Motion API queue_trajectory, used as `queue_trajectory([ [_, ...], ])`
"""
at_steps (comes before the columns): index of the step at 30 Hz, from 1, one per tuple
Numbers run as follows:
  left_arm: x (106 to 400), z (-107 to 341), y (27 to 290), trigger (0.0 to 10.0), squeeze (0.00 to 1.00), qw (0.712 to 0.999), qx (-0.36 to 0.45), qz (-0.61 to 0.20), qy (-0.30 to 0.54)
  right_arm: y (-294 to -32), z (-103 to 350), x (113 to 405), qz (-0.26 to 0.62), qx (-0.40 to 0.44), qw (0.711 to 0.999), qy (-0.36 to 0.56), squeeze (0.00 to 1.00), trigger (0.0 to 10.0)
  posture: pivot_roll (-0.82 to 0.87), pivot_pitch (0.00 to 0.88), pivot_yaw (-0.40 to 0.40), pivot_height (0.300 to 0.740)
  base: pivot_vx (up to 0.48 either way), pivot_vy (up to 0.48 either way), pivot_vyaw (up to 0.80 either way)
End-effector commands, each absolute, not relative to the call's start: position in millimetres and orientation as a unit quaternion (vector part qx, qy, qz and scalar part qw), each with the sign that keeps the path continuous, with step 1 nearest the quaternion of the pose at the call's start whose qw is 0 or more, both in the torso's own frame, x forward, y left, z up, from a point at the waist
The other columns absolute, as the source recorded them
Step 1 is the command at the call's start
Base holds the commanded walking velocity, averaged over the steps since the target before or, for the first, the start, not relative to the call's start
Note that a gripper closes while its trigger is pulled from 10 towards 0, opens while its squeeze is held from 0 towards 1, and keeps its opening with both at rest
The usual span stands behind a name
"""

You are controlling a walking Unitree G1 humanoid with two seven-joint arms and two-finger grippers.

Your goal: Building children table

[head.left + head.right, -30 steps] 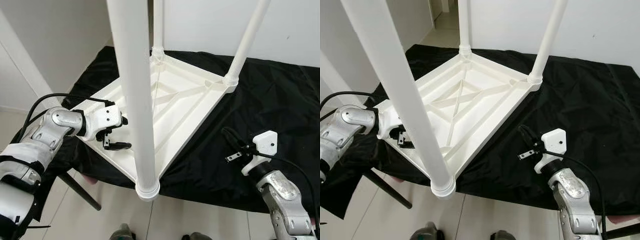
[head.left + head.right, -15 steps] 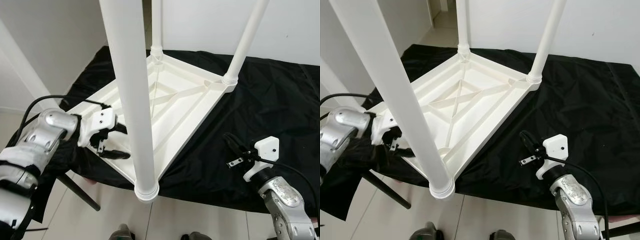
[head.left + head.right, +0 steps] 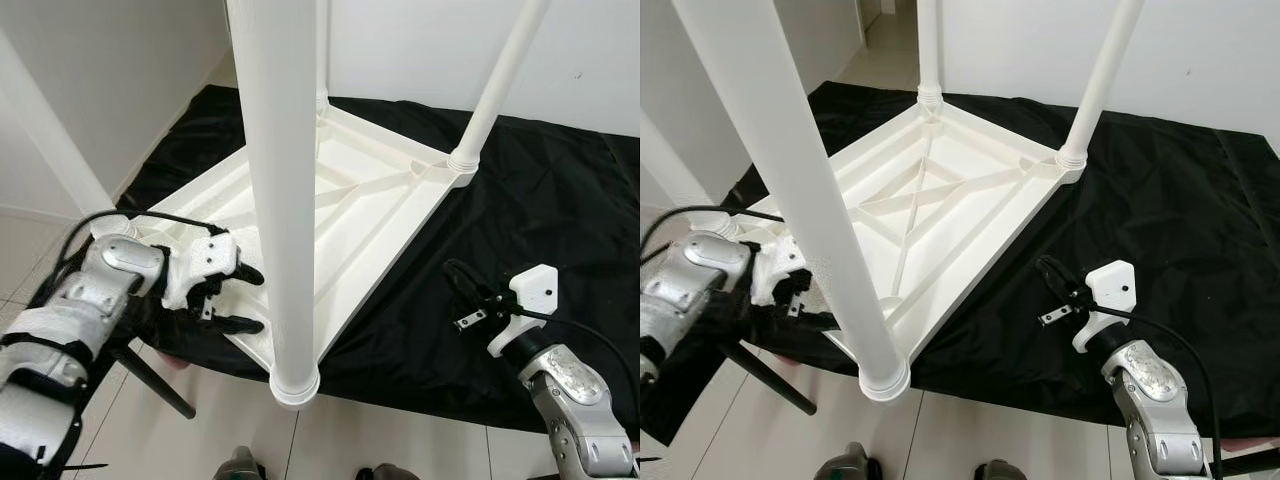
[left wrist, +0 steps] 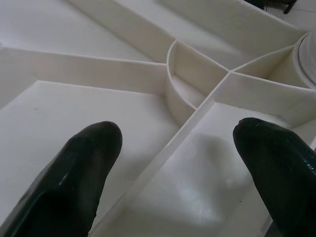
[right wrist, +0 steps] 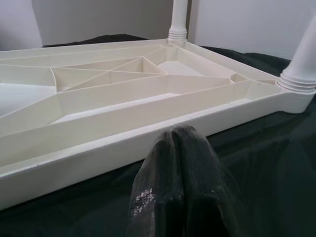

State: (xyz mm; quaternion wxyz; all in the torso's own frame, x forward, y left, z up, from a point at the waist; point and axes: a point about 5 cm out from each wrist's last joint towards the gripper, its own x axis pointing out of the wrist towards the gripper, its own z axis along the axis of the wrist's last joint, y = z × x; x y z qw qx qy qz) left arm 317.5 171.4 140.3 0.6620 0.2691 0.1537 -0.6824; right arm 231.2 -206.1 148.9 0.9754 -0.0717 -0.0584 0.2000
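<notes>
Black cloth under upturned table; left gripper at its edge.

Upturned table lies on cloth, left claw and right claw flanking.

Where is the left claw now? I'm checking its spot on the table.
The left claw is at the upturned white tabletop's near-left edge, beside the closest leg, fingers open.

The white tabletop lies upside down on the black cloth, its legs standing up. My right gripper hovers over the cloth beside its edge (fingers together); my left gripper sits at the near corner.
</notes>
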Motion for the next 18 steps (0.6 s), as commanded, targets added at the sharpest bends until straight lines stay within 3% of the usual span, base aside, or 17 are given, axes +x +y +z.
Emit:
queue_trajectory([
  [1,322,138,168,10.0,0.0,0.667,0.287,-0.669,0.157,-205,150,230,0.198,-0.068,0.976,-0.059,0.0,10.0,0.04,0.056,0.019,0.74,0.0,0.0,0.0],
  [8,330,127,163,10.0,0.0,0.686,0.303,-0.639,0.173,-207,151,228,0.192,-0.071,0.977,-0.058,0.0,10.0,0.03,0.052,0.026,0.74,0.0,0.0,0.0],
  [14,330,124,165,10.0,0.0,0.685,0.306,-0.636,0.178,-208,150,227,0.191,-0.072,0.977,-0.057,0.0,10.0,0.03,0.051,0.026,0.74,0.0,0.0,0.0],
  [15,330,122,166,2.8,0.0,0.685,0.306,-0.636,0.181,-208,150,227,0.191,-0.072,0.977,-0.057,0.0,10.0,0.02,0.049,0.027,0.74,0.0,0.0,0.0],
  [16,330,122,166,2.8,0.0,0.685,0.306,-0.636,0.181,-208,150,227,0.191,-0.072,0.977,-0.057,0.0,10.0,0.02,0.049,0.027,0.74,0.0,0.0,0.0],
  [17,330,120,166,0.0,0.0,0.685,0.306,-0.636,0.183,-207,150,227,0.19,-0.072,0.977,-0.057,0.0,10.0,0.02,0.047,0.029,0.74,0.0,0.0,0.0],
  [18,330,120,166,0.0,0.0,0.685,0.306,-0.636,0.183,-207,150,227,0.19,-0.072,0.977,-0.057,0.0,10.0,0.02,0.047,0.029,0.74,0.0,0.0,0.0],
])
